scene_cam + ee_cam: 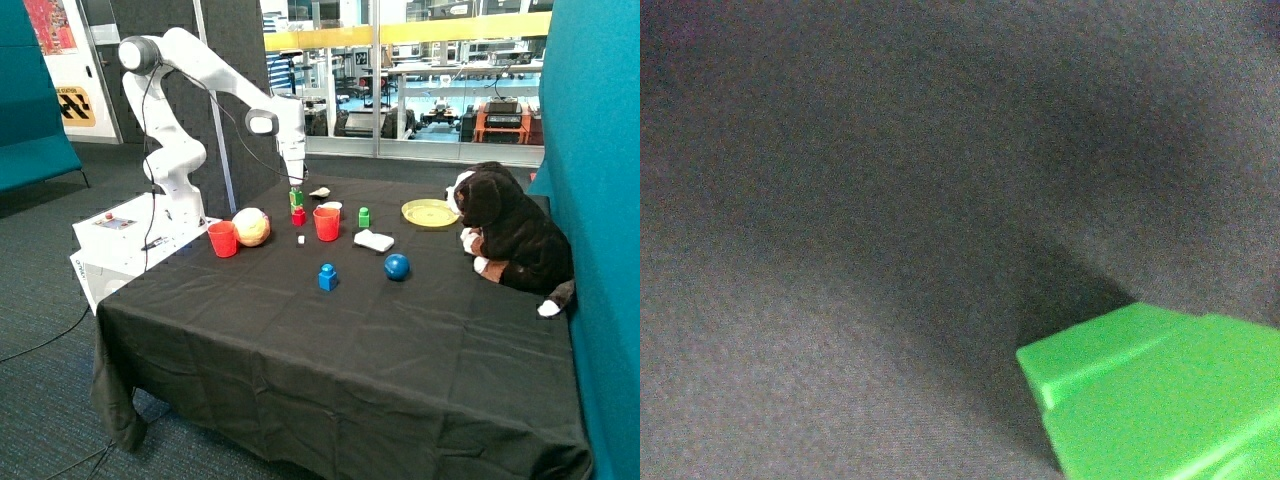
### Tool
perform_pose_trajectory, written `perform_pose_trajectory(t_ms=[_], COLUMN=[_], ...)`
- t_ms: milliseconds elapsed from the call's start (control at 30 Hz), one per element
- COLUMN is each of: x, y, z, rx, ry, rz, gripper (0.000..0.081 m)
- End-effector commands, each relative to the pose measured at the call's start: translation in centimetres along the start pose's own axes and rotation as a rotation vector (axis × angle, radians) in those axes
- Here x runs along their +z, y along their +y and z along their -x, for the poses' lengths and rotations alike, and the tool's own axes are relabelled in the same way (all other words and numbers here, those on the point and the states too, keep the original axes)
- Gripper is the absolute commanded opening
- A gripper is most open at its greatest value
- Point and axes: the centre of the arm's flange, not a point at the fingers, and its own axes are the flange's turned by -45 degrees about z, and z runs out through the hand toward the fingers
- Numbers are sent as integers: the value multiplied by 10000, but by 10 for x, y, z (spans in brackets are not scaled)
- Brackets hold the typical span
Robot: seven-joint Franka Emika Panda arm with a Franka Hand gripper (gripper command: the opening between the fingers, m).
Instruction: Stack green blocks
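Two stacked green blocks stand behind a small red block on the black cloth, between the two red cups. My gripper hangs straight down onto the top of the upper green block; whether it grips the block cannot be made out. A third green block stands alone on the cloth, on the other side of the nearer red cup. In the wrist view a green block fills one corner very close to the camera, over dark cloth.
Another red cup and a pale ball stand near the robot base. A blue block, a blue ball, a white object, a yellow plate and a plush dog are on the table.
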Motion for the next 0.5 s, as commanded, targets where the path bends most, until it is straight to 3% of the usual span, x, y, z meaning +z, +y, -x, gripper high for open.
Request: perform_pose_trajectory(t_ms=[0,167,233,267,367,467], x=[2,1,0,-1,-3,-5], y=[-2,-4,-5,-5,-4,-3], z=[0,0,-1,-2,-3,-4], rx=[36,-57,-57,-58,-44,-41], ry=[-47,-47,-47,-47,-47,-47], rz=[28,28,28,28,28,28], gripper=[0,0,156,319,563,667])
